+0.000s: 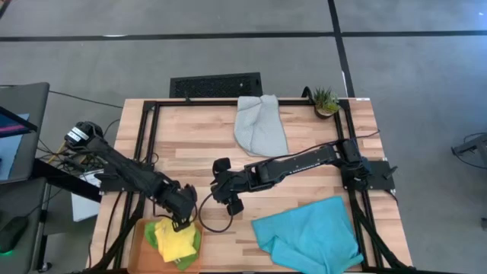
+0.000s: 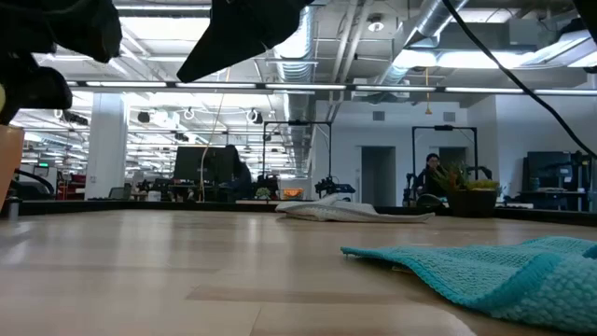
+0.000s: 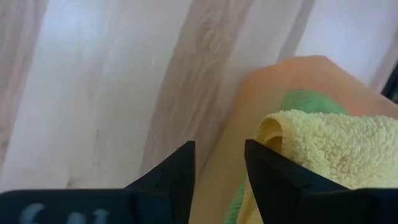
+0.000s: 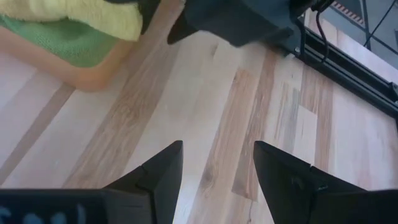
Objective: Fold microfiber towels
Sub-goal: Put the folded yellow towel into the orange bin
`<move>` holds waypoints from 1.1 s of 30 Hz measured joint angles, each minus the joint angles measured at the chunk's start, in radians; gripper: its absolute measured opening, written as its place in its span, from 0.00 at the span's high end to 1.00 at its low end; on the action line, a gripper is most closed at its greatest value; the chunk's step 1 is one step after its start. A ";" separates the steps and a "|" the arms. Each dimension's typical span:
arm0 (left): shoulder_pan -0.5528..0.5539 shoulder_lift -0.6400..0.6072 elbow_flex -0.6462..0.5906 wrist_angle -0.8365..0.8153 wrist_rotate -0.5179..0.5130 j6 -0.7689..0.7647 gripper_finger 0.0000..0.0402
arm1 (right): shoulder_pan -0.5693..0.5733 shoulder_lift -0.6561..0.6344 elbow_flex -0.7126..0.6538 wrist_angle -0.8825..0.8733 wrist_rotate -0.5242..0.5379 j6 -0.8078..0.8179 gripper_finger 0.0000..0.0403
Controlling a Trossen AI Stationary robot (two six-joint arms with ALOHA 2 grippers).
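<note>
Hovering spread over the yellow towel (image 3: 323,146), left gripper (image 3: 219,165) holds nothing; right gripper (image 4: 217,165) gapes empty.

Overhead looks straight down, low camera skims the tabletop, both wrist cameras closely share the orange tray (image 4: 93,71).

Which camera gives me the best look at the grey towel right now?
The high view: the grey towel lies whole at the table's far edge, loosely folded, beside the small plant. The low view shows it only edge-on as a flat heap far off. Neither wrist view shows it.
</note>
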 joint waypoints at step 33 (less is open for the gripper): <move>-0.052 -0.012 0.002 0.075 -0.089 0.085 0.72 | 0.000 0.000 0.000 -0.025 0.000 -0.027 0.45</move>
